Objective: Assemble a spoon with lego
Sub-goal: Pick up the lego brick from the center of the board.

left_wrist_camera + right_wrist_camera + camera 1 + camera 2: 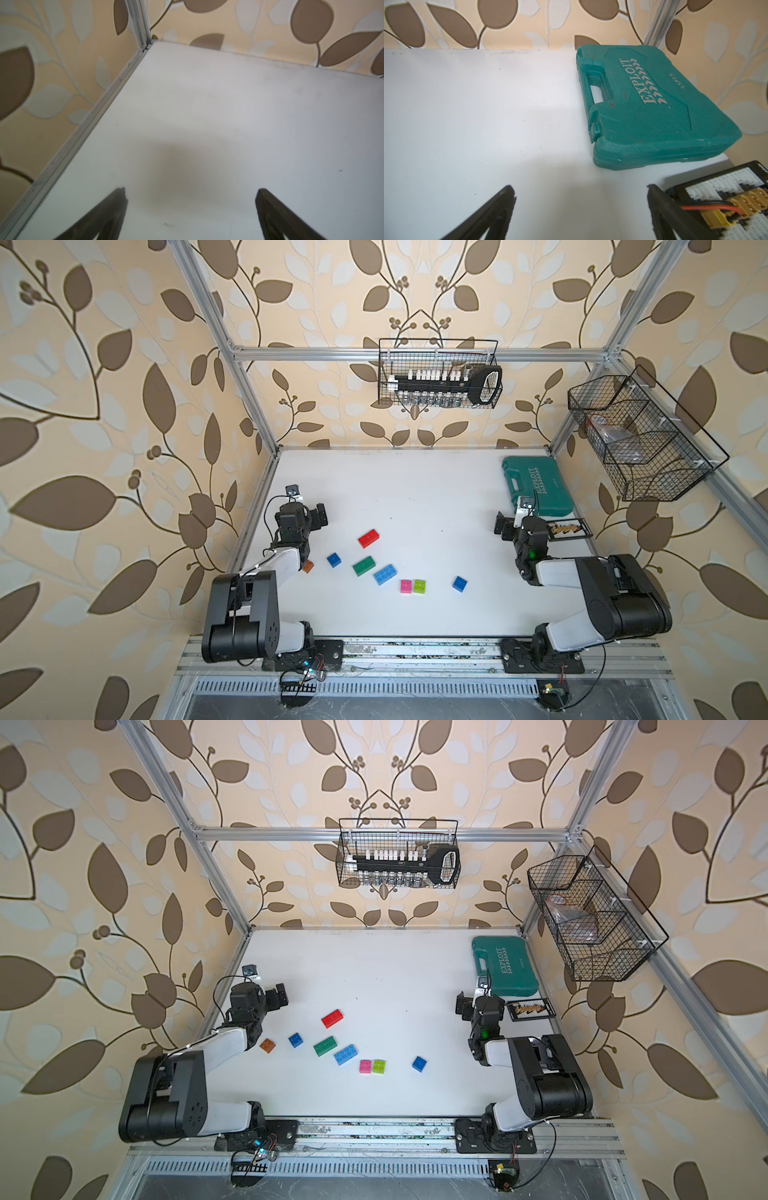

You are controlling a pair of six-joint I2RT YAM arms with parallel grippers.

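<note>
The lego lies loose and apart on the white table (pixel 415 489): a red brick (pixel 368 538), green brick (pixel 364 566), light-blue brick (pixel 385 574), pink brick (pixel 406 586), lime brick (pixel 419 586) and two dark-blue bricks (pixel 333 559) (pixel 459 583). An orange brick (pixel 267 1045) sits beside the left forearm. No spoon is in view. My left gripper (pixel 320 517) (pixel 191 192) hovers open over bare table, left of the bricks. My right gripper (pixel 502 526) (pixel 580 188) is open too, far right of them, holding nothing.
A teal tool case (pixel 536 485) (pixel 654 108) lies at the back right, just beyond the right gripper. A black breadboard with wires (pixel 565 529) (pixel 726 197) sits beside that gripper. Wire baskets hang on the back rail (pixel 440 373) and right rail (pixel 640 439).
</note>
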